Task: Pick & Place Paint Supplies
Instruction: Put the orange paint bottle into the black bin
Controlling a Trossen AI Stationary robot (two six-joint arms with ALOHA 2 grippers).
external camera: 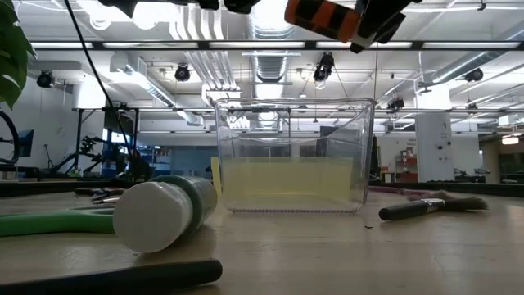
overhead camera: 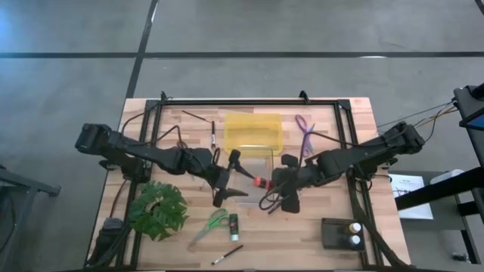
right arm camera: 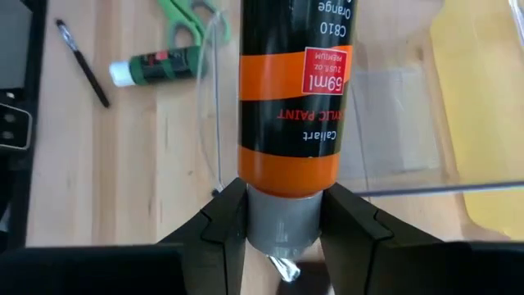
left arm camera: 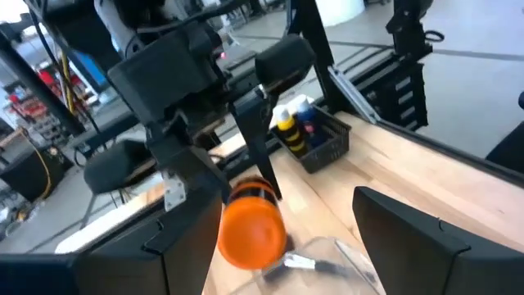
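Observation:
An orange paint bottle (right arm camera: pixel 288 106), black with orange bands and a grey cap, hangs in the air over the right edge of a clear tub (overhead camera: pixel 253 162). My right gripper (right arm camera: pixel 281 225) is shut on it, also seen in the high view (overhead camera: pixel 274 183). My left gripper (overhead camera: pixel 238 177) stands open just left of the bottle. In the left wrist view its fingers (left arm camera: pixel 426 238) stand wide apart, and the bottle's orange base (left arm camera: pixel 252 233) faces them without touching. On the table near the front lie a green paint bottle (overhead camera: pixel 234 221), green scissors (overhead camera: pixel 212 223) and a thin brush (overhead camera: pixel 227 255). My right gripper pinches the bottle's grey cap end (right arm camera: pixel 281 215) between its two fingers, one on each side of the cap. The fingers come from the table's right, slanting down. The bottle sticks out ahead of them toward my left gripper, lifted clear of the table (external camera: pixel 327 16).
A yellow tub (overhead camera: pixel 253 130) stands behind the clear one, with purple scissors (overhead camera: pixel 305 132) to its right and a thin brush (overhead camera: pixel 214 134) to its left. A black tray (overhead camera: pixel 333 233) holding small bottles sits at the near right. A leafy plant (overhead camera: pixel 157 210) is at the near left.

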